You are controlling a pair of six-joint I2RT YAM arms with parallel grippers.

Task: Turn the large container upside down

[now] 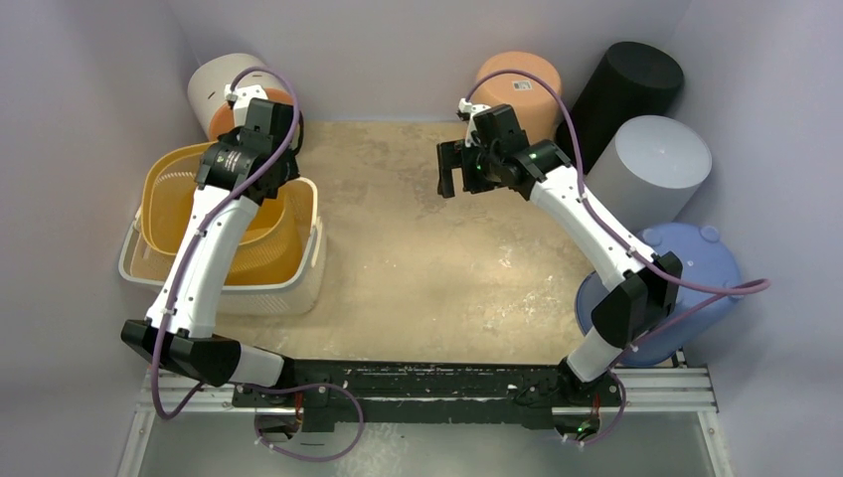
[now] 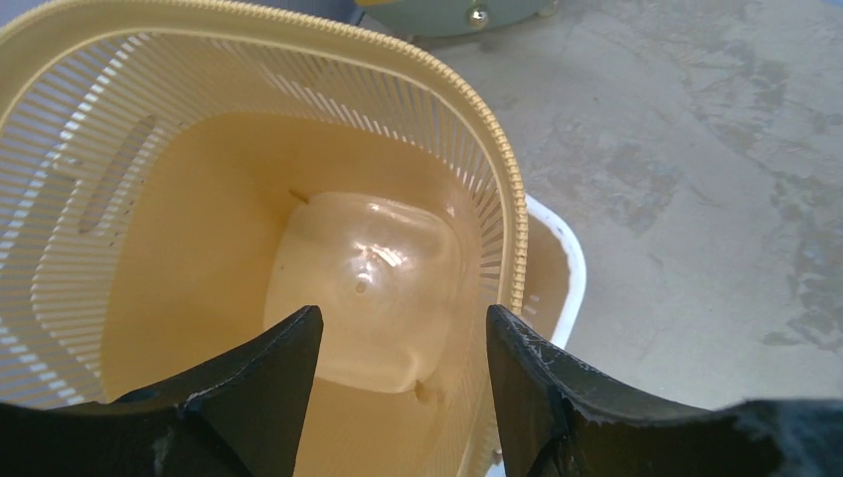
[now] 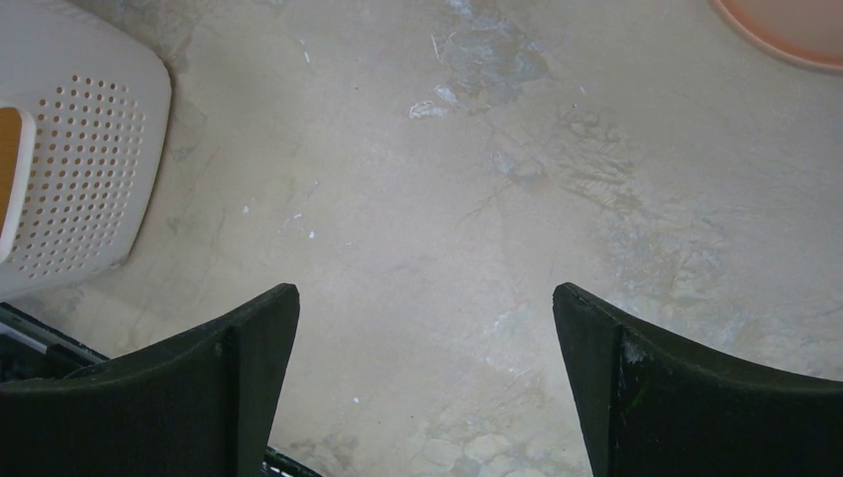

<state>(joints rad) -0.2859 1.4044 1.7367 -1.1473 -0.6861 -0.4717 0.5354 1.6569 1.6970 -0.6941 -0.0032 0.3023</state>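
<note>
Left wrist view: the left end effector [image 2: 403, 316] hangs part open over the yellow basket [image 2: 179, 258], gripping nothing, probably lining up on its rim. That's the large container, I reckon, nested upright in the white basket [image 2: 569, 260] at frame left. The right end effector [image 3: 425, 290] is spread and empty too, parked over the scuffed beige worktop [image 3: 447, 149]. Pale walls all round.

Inner basket [image 1: 171, 177] nests in outer basket [image 1: 288, 295] at left.
</note>
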